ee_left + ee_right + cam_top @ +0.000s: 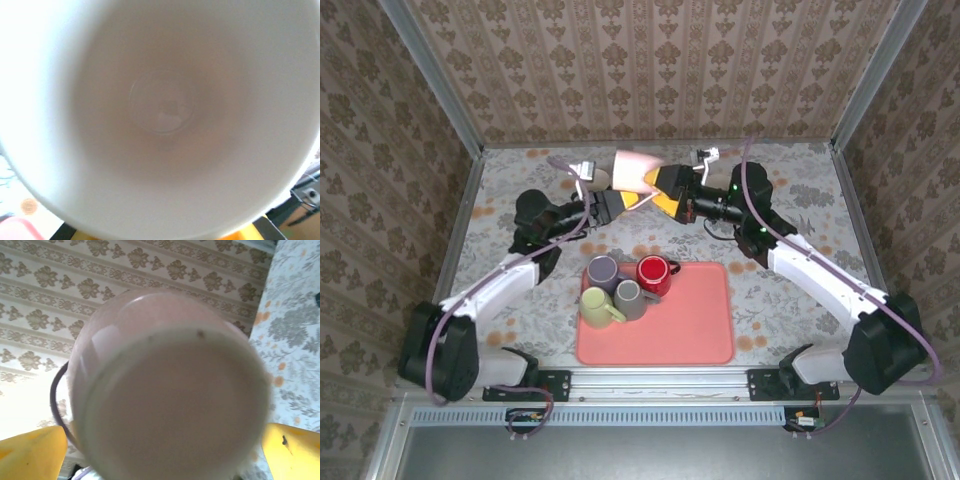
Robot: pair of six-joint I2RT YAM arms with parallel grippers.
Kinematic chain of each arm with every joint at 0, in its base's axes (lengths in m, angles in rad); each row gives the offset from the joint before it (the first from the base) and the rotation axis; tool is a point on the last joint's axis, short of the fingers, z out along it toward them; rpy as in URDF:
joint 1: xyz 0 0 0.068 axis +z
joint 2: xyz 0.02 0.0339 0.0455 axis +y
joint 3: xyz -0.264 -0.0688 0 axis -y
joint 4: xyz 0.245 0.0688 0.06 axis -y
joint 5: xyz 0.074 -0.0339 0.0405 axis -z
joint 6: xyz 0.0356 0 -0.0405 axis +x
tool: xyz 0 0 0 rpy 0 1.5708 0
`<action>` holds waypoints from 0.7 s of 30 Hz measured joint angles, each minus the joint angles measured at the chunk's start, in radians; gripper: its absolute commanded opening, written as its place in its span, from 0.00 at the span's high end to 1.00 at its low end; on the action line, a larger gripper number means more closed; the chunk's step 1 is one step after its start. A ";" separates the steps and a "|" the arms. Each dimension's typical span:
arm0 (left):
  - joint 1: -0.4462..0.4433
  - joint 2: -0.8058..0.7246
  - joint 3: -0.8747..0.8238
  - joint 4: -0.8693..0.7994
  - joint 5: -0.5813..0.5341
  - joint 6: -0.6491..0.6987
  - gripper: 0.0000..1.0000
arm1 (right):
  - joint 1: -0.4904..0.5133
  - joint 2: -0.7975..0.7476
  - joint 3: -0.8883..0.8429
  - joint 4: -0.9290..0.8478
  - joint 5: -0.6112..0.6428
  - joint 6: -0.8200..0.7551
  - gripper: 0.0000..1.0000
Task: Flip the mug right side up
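While a pink mug [638, 172] hangs tilted above the counter [800, 190], between both sets of jaws, the left jaws pinch its handle, nearly closed; the right jaws stand spread wide beside its base.

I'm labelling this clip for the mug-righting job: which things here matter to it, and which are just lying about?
In the job:
pink mug, held off the table
left gripper, gripping it
right gripper, open around its base

Lying about:
tray
purple mug, red mug, green mug, grey mug, all on it
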 measured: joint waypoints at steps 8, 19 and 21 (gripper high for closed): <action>0.011 -0.258 0.141 -0.755 -0.275 0.536 1.00 | -0.032 -0.078 0.017 -0.378 0.141 -0.244 0.00; 0.012 -0.194 0.186 -1.296 -0.839 0.864 1.00 | -0.037 -0.212 0.004 -0.615 0.301 -0.493 0.00; 0.012 -0.172 0.185 -1.322 -0.885 0.887 1.00 | -0.037 -0.222 0.003 -0.625 0.307 -0.516 0.00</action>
